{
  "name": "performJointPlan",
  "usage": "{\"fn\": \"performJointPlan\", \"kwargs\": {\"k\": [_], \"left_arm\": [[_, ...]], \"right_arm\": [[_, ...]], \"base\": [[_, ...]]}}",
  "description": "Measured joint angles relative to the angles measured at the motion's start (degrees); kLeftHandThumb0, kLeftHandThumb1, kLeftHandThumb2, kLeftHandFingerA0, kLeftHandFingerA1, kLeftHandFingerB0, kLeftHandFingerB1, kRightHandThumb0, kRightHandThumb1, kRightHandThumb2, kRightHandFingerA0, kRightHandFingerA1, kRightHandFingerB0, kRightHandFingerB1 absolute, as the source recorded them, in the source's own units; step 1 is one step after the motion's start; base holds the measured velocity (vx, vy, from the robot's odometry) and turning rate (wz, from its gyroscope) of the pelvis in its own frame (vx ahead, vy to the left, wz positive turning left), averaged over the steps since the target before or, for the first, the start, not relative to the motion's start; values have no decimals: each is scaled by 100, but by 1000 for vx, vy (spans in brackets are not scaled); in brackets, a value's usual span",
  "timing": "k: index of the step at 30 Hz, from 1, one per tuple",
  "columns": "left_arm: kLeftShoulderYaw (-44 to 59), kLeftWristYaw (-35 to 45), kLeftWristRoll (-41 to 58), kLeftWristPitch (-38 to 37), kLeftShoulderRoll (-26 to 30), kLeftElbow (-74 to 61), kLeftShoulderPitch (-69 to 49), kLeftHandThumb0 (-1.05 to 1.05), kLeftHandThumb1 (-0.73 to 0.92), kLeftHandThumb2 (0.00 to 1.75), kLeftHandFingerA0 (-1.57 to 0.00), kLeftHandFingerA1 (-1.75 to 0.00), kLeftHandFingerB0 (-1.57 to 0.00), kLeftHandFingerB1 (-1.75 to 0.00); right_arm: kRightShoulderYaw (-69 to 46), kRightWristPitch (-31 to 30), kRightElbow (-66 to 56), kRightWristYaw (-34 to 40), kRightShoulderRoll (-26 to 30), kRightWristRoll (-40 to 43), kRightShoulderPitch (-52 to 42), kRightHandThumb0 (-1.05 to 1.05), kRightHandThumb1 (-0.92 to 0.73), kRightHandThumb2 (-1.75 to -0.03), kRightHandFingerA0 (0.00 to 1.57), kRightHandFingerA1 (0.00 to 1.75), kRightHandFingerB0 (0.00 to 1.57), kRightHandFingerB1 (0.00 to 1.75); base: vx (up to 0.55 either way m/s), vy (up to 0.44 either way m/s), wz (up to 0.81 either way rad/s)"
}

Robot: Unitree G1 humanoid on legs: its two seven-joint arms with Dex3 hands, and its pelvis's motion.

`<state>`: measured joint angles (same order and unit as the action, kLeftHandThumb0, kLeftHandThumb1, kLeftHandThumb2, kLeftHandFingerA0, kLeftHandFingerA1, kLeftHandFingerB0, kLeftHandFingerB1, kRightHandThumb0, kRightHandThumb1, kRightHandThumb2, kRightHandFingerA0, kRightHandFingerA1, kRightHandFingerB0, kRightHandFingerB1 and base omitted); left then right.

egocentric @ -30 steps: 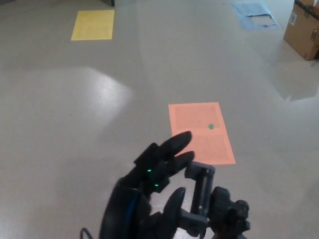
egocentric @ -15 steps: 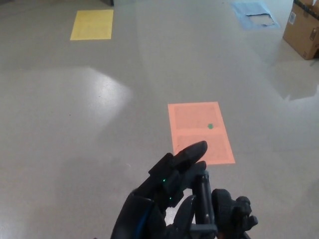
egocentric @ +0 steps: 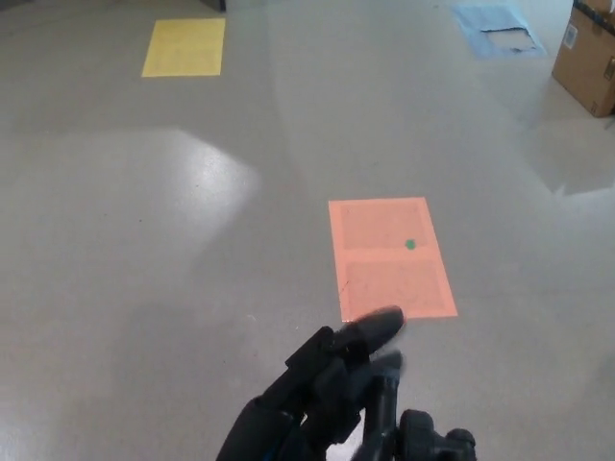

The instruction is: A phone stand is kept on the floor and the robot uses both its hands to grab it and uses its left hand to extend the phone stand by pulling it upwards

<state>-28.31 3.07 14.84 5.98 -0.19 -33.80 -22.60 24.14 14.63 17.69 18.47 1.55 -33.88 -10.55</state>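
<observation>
Head view is looking down at the bottom edge of the scene, where the left hand (egocentric: 322,399) is reaching in from the lower left, its two thick fingers (egocentric: 370,328) lying forward and close together over the top of the phone stand (egocentric: 382,413). The fingers are appearing to curl round the stand's upper end, though I cannot tell whether they are truly gripping it or only resting against it. The stand is sitting directly beneath and just to the right of that hand, its dark stem running roughly upright toward the camera, so its long axis is pointing up, the way the pull has to go. The right hand (egocentric: 434,444) is showing only as a dark knuckled lump at the bottom edge, touching the stand's lower part from the right; how far its fingers are closed is hidden. Judging from this, the left hand is the one placed higher and is better set for lifting. Beyond them the floor (egocentric: 173,250) is lying open, with an orange sheet (egocentric: 389,257) just ahead, then a yellow sheet (egocentric: 184,46) far left, a blue sheet (egocentric: 498,27) and a cardboard box (egocentric: 588,56) far right, all well apart.
</observation>
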Motion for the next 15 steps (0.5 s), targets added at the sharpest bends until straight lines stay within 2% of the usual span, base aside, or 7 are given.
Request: {"fn": "performJointPlan", "kwargs": {"k": [1, 2, 6, 7, 8, 11, 15], "left_arm": [[0, -49, 52, 35, 0, -12, -2, -23, 53, 55, -75, -155, -76, -168], [1, -113, 130, 82, 0, -33, -3, -14, 58, 55, -83, -175, -80, -175], [13, -309, 321, 258, 0, -113, 23, -14, 58, 55, -83, -175, -80, -175], [13, -355, 376, 308, 0, -138, 31, 2, 62, 62, -92, -175, -68, -175], [13, -402, 433, 365, -2, -159, 43, 3, 59, 66, -102, -175, -72, -175], [15, -534, 605, 501, -14, -204, 85, 4, 54, 71, -104, -175, -80, -175], [15, -686, 815, 650, -38, -253, 144, 6, 51, 74, -106, -175, -76, -175]], "right_arm": [[13, -1, 0, 41, 12, -20, 0, -22, -83, -65, 94, 175, 68, 175], [29, -1, 0, 86, 24, -49, 0, -18, -85, -72, 87, 175, 58, 175], [16, 32, 20, 102, 26, -10, -1, -18, -85, -72, 87, 175, 58, 175], [13, 41, 25, 102, 26, 0, -1, -6, -74, -69, 106, 175, 80, 175], [9, 45, 29, 109, 22, 5, -1, -11, -77, -70, 107, 175, 80, 175], [3, 39, 33, 153, 8, 14, -1, -15, -76, -74, 112, 175, 87, 175], [-28, 23, 33, 157, -15, 48, -2, -18, -74, -75, 112, 175, 87, 175]], "base": [[0, 0, 0], [0, 0, 0], [0, 0, 0], [0, 0, 0], [0, 0, 0], [0, 0, 0], [0, 0, 0]]}}
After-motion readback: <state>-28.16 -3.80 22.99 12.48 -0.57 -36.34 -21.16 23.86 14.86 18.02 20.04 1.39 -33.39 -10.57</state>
